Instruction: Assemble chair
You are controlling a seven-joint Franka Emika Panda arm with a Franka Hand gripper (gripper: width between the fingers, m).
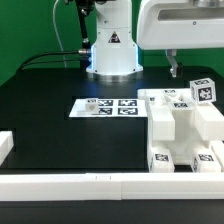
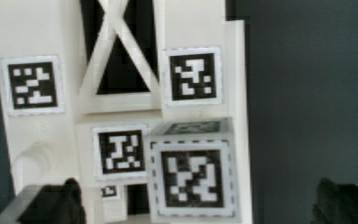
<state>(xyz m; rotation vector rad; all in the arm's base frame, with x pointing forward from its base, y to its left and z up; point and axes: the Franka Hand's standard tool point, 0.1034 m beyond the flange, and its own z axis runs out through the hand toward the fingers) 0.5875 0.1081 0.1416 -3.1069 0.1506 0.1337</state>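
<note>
**End effector state.** The gripper [image 2: 197, 205] is released. Its two fingertips [image 2: 51, 202] stand wide apart, and nothing is held between them.

**Location of the work.** The chair parts [image 1: 182, 130] form a white stepped cluster directly below the gripper on the black table [image 1: 50, 125]. One tagged block [image 1: 203, 90] stands highest in the cluster, just beside the gripper. In the wrist view, a tall slab [image 2: 131, 108] with a crossed brace fills the space ahead of the open jaws, with several tags facing the camera. The marker board [image 1: 108, 105] lies flat, well apart from the gripper, and plays no part.

**Step in hand (judgement).** The gripper is positioned over the cluster for a grasp on one part.

**Procedure.**
1. Centre the jaws across the chosen part so that both pads meet flat white faces, not an edge or a corner.
2. Descend straight. The parts stand close together, and a skewed approach may nudge a neighbour.
3. Close only when the part lies fully between the fingertips.

**Limits of view.**
- The wrist view is blurred, and the joints between the parts cannot be traced.
- The slab is cut off at the frame edge.
- In the exterior view the arm hides only part of the gripper, which is well above the table.
- Which parts are already joined cannot be told.
</note>
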